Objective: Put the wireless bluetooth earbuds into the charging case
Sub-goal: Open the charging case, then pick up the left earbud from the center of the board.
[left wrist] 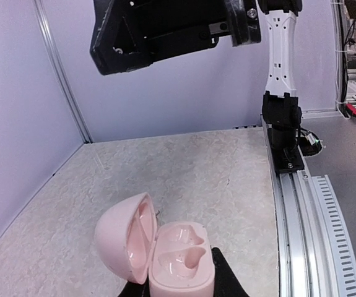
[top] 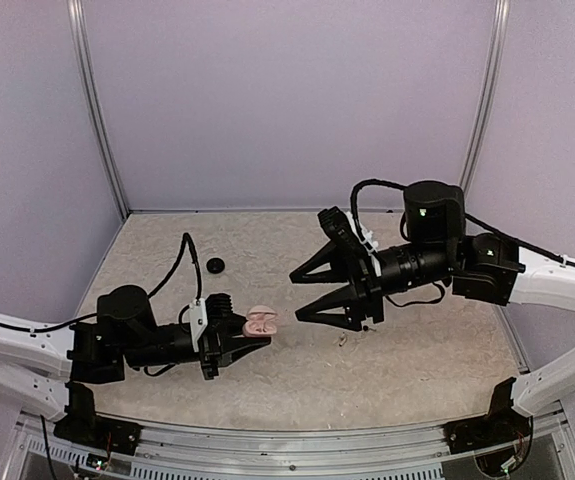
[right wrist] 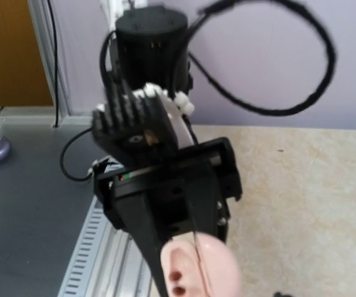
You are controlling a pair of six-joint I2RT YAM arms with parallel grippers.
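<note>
— Left arm?
— Stretched low across the lower left. The left gripper (top: 257,342) clamps the open pink charging case (top: 261,321).
— Right arm?
— Raised at centre right, pointing left, the right gripper (top: 297,295) splayed apart. What looks like a pale earbud (top: 342,340) lies on the table (top: 417,350) just below.

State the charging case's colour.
The charging case is pale pink, clearest in the left wrist view.

left end effector (top: 253,338): clamped, low | right end effector (top: 297,294): jaws spread, high

Charging case (left wrist: 176,257): glossy pink plastic. Tabletop (left wrist: 196,167): matt, speckled stone-look. Edge rail (left wrist: 301,210): ribbed bare metal.
</note>
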